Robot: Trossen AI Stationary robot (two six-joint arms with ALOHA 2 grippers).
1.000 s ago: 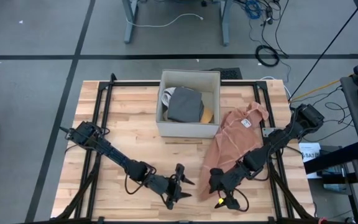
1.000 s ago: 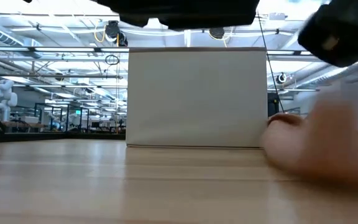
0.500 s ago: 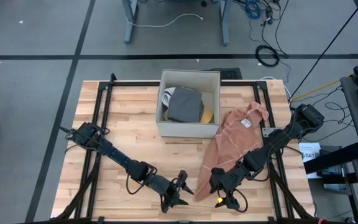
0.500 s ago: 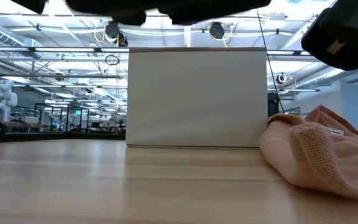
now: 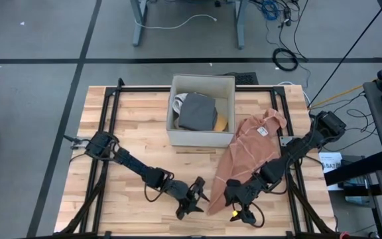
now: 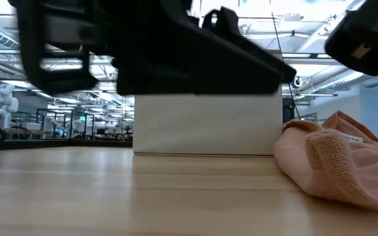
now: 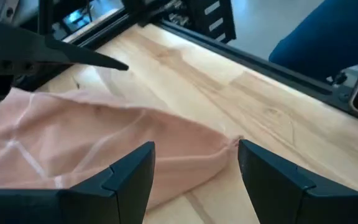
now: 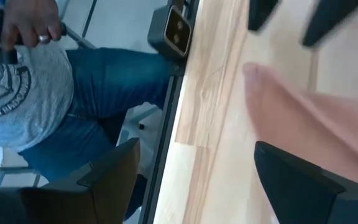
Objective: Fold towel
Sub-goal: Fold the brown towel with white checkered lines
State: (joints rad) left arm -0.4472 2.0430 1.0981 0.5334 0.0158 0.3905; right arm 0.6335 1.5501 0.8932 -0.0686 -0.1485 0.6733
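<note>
A pink towel (image 5: 251,156) lies crumpled in a long heap on the table's right half, its near corner (image 7: 229,144) flat on the wood. My left gripper (image 5: 201,197) stands open and low just left of that corner; in its wrist view the corner lies ahead between its two fingers (image 7: 194,180). My right gripper (image 5: 234,207) hangs open above the towel's near end, with the towel (image 8: 303,118) ahead of its fingers (image 8: 197,186). In the low view the towel (image 6: 333,164) shows at the right.
A white box (image 5: 202,109) with a folded grey cloth stands at the table's far middle, also in the low view (image 6: 209,124). Black frame rails (image 5: 105,133) run along the table's sides. A person in jeans (image 8: 73,81) sits beyond the table's near edge.
My left gripper has gone toward the table's right edge and down toward the towel's near corner, and its wrist has turned. It stays open. In the low view its dark arm has sunk in front of the box. The towel lies as before.
</note>
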